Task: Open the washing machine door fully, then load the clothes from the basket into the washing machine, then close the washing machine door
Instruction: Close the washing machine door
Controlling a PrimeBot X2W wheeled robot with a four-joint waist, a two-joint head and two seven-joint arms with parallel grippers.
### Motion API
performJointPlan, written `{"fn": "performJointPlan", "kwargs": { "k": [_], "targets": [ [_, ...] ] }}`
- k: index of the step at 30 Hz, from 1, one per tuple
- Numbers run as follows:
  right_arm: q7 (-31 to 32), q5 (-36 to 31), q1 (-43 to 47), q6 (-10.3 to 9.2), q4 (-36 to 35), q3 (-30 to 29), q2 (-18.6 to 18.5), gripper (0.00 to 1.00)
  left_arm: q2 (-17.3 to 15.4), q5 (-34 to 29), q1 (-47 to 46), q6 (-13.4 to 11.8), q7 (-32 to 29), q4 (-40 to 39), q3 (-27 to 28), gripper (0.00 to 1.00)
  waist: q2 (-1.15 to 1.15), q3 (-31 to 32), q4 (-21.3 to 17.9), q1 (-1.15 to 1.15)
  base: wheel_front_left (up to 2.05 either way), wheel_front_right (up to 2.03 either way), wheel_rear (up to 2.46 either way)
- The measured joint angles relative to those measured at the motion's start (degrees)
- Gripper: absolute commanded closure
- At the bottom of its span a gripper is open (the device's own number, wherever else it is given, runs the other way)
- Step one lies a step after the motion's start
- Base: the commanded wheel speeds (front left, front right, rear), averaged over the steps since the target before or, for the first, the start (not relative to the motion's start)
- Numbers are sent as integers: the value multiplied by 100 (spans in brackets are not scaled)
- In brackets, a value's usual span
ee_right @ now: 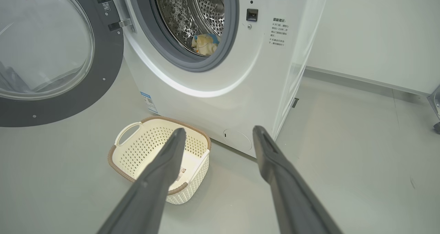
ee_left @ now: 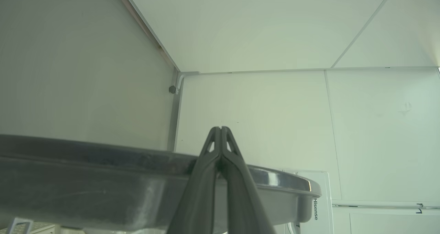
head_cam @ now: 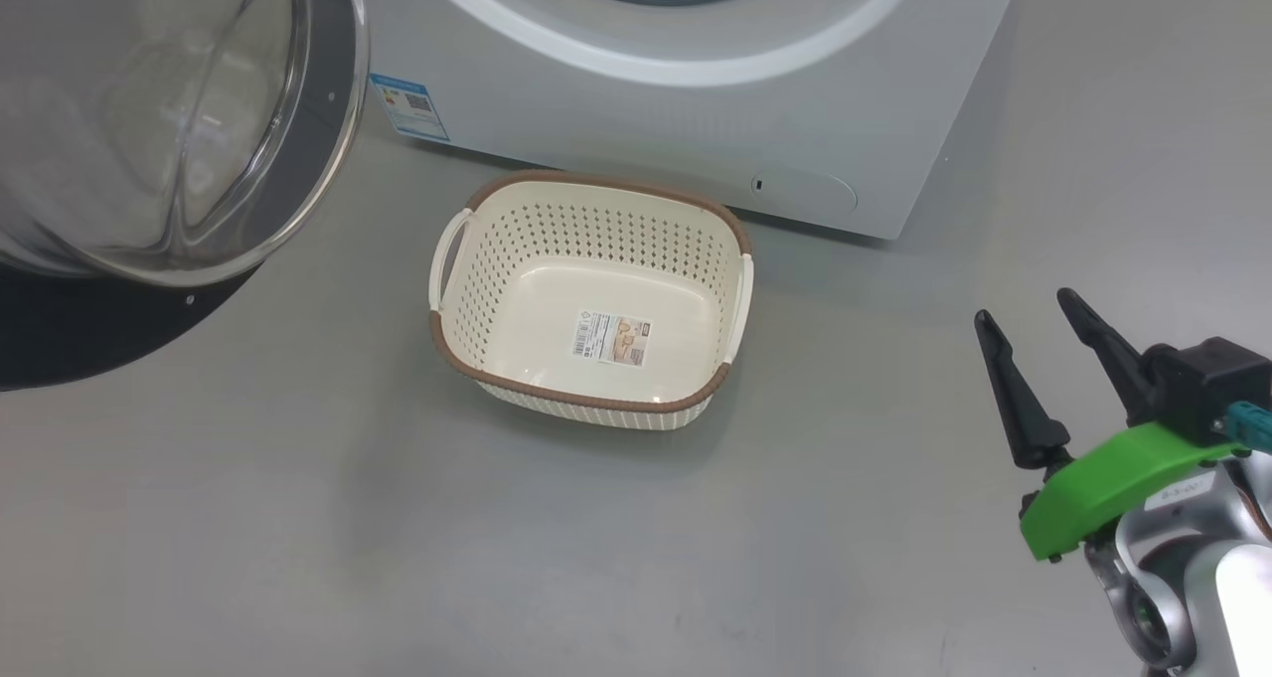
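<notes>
The washing machine (head_cam: 696, 110) stands at the top of the head view, its door (head_cam: 169, 120) swung wide open to the left. In the right wrist view the steel drum (ee_right: 192, 14) holds pale yellow clothes (ee_right: 204, 44) near its front lip. The cream basket (head_cam: 477, 289) sits on the floor before the machine, with just a label sticker on its bottom. My right gripper (head_cam: 1029, 309) hangs open and holds nothing, at the lower right, well right of the basket (ee_right: 137, 148). My left gripper (ee_left: 220, 128) is shut with nothing between the fingers, just behind the dark rim of the door (ee_left: 103, 172).
Grey floor (head_cam: 298, 518) spreads around the basket. In the right wrist view a white wall (ee_right: 371, 34) runs along the machine's right side, with open floor (ee_right: 343, 151) before it. White wall and ceiling panels (ee_left: 261, 28) rise above the door rim in the left wrist view.
</notes>
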State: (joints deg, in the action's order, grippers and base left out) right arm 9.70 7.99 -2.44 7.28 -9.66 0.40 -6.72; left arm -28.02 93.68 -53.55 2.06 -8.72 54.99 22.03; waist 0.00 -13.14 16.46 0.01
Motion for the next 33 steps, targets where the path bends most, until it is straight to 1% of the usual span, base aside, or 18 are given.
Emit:
{"fn": "performJointPlan", "kwargs": {
  "k": [3,5,9,12,14,25,33],
  "targets": [
    [25,0,-51,0,-24,-8,-1,0,-46,-51,-53,55,-75,119,-34,100,0,-36,-7,-1,0,0,0],
    [25,0,-49,0,-22,-10,-1,0,-102,-104,-56,146,-245,201,-92,100,0,-50,0,-1,0,0,0],
    [26,0,-53,0,-22,-1,-1,0,-185,-189,-65,202,-482,334,-231,100,0,-57,11,-1,0,0,0],
    [25,0,-54,0,-19,3,-1,0,-312,-369,-67,279,-813,453,-438,100,0,-58,27,-1,0,0,0],
    [24,0,-54,0,-18,3,-1,0,-330,-386,-67,302,-889,474,-465,100,0,-59,32,-1,0,0,0],
    [15,0,-81,0,44,-2,1,0,-486,-343,-36,491,-1664,544,-557,100,0,-119,46,-1,0,0,0],
    [8,0,-160,0,58,-30,1,0,-436,-89,144,504,-2108,341,-456,100,0,-139,81,-1,0,0,0]
  ]
}}
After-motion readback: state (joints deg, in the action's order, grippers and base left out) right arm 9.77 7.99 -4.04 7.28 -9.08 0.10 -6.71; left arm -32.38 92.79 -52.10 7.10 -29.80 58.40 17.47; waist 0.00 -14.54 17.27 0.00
